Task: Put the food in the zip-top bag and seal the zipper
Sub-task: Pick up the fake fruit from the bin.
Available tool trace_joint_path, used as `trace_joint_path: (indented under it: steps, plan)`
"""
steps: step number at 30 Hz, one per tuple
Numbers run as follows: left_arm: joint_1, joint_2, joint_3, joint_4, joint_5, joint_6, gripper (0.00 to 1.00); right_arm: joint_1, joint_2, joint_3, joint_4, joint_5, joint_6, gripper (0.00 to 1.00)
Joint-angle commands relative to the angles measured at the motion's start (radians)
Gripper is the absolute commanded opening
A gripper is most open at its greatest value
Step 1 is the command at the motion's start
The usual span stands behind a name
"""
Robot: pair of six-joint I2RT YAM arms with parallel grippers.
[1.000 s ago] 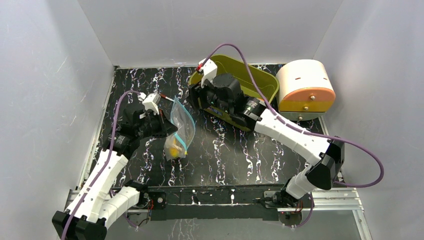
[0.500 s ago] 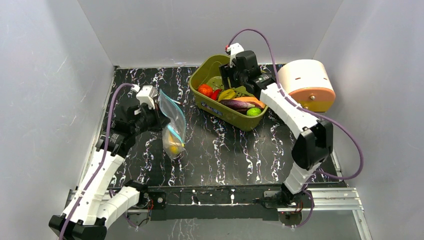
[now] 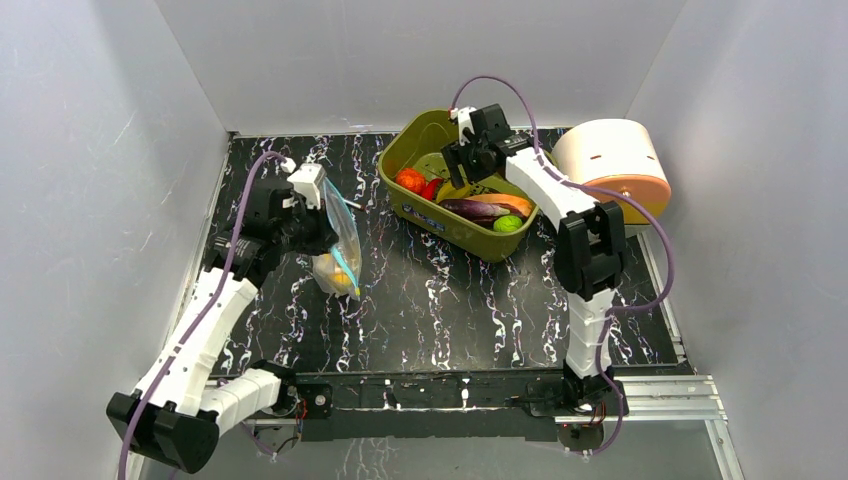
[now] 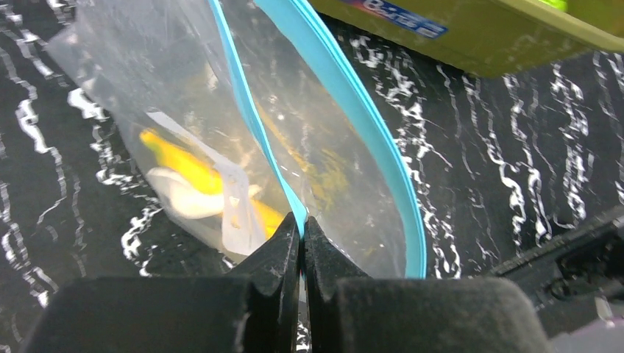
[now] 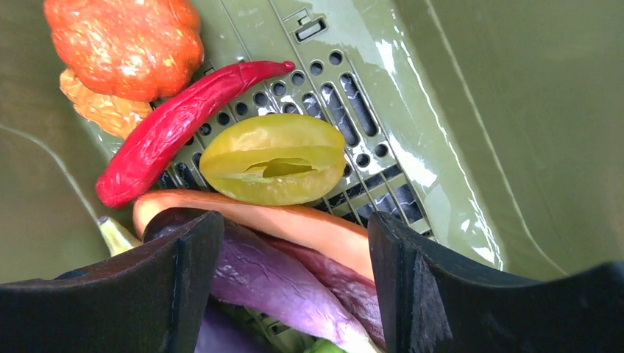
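Tension on the left comes first. Your left gripper (image 4: 302, 229) has its jaws pinched fully together on one lip of the zipper (image 4: 353, 110). The zip-top bag (image 3: 340, 245) hangs from that pinch over the left half of the table (image 3: 450, 300), with a yellow banana (image 4: 176, 165) already lying in its bottom. Hold that lip high and steady. Only one side is gripped, so the free lip will likely sag across the mouth and narrow the opening.

Further right, the olive-green tub (image 3: 440, 228) holds the rest of the food: a tomato (image 5: 125, 40), a chili (image 5: 176, 125), a yellow-green fruit (image 5: 274, 158), a carrot (image 5: 335, 234), an eggplant (image 5: 272, 283) and a green fruit (image 3: 508, 223). Your right gripper (image 5: 291, 232) hangs inside the tub, jaws spread wide and holding nothing. They straddle the carrot and the eggplant, which lie touching.

Closing here would probably catch both, so centre on one piece and come down across its narrow width. The tub's walls crowd your approach, and the chili and yellow-green fruit sit just beside your target.

At the far right a white-and-orange drum (image 3: 610, 170) stands just beside the tub, so mind the arm's swing when you lift out towards the bag.
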Motion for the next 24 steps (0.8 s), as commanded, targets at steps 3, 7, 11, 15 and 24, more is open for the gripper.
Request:
trace_joint_path:
  steps: [3,7,11,15,24]
  plan:
    - [-0.003,0.037,-0.034,0.064,0.239,0.017,0.0,0.004,0.079,0.105,-0.009,-0.028,-0.085,0.71]
    - [-0.004,0.083,-0.048,0.1,0.302,-0.008,0.0,0.005,0.139,0.155,-0.031,-0.005,-0.121,0.74]
    - [-0.003,0.1,-0.072,0.131,0.299,-0.035,0.0,0.004,0.19,0.19,-0.05,0.018,-0.129,0.77]
    - [-0.003,0.101,-0.106,0.174,0.308,-0.06,0.0,0.004,0.229,0.191,-0.046,0.041,-0.142,0.79]
    - [-0.003,0.137,-0.105,0.219,0.297,-0.076,0.0,0.005,0.267,0.27,-0.066,0.162,-0.125,0.68]
